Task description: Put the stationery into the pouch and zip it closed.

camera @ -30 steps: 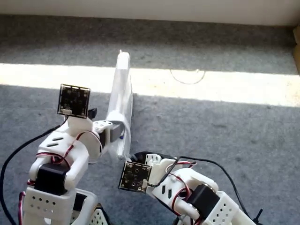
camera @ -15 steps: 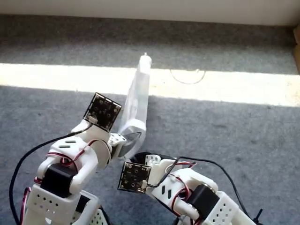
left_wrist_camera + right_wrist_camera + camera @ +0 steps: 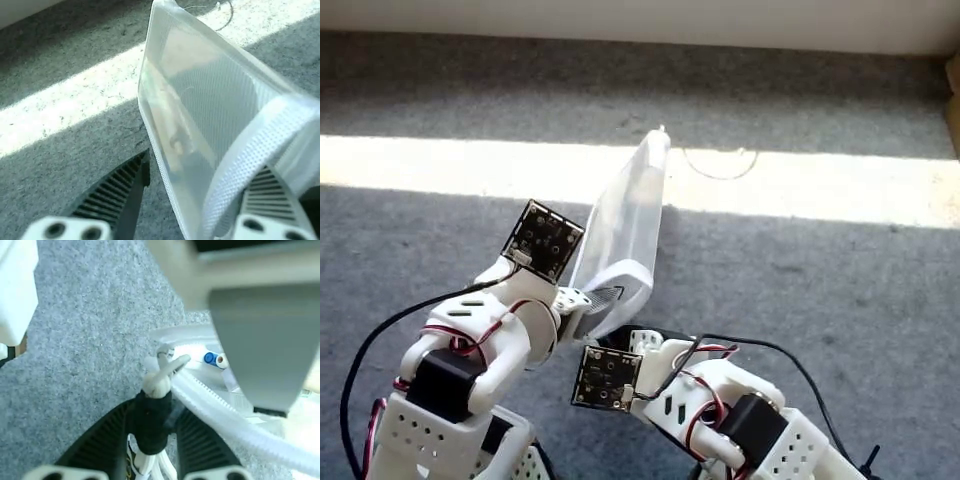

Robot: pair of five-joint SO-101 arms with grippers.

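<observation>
Grey carpet (image 3: 800, 300) with a sunlit band across it. One see-through white pouch (image 3: 625, 220), held up off the carpet and tilted, its lower end between the part-open jaws of the left gripper (image 3: 195, 200); a blue-tipped pen (image 3: 211, 358) lies inside. Right gripper (image 3: 152, 427), just beside the pouch's lower end, jaws pinched on the zip pull (image 3: 157, 382).

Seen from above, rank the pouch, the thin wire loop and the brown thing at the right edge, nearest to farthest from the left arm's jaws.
1. pouch, in the jaws of the left gripper.
2. wire loop, beyond, on the sunlit strip.
3. brown thing, far right edge.
</observation>
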